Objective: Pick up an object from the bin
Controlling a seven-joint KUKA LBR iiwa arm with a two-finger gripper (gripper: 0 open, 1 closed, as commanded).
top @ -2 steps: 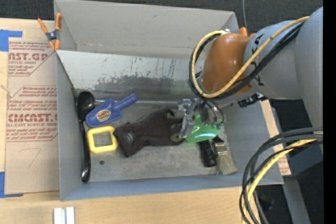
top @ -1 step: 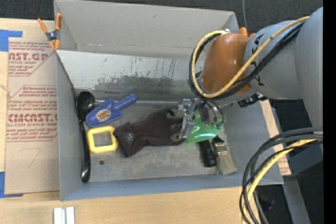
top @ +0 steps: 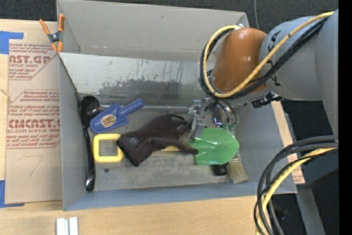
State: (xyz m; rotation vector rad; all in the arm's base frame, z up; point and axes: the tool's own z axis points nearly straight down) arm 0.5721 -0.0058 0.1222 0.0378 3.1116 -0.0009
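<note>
My arm [top: 311, 60] reaches in from the right, wrist [top: 242, 71] bent down so the end effector [top: 212, 117] hangs low, right of centre. There's an orange cover [top: 237, 47] on the wrist, yellow and black cables [top: 208, 63] looped round it.

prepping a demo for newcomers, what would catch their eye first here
Probably the arm's orange cover, bulging in from the right, with the gripper below it at the right end of the bin. Next the bright green plastic piece just by the gripper, beside a dark brown glove mid-floor. A blue scoop and a black ladle lie left.
</note>
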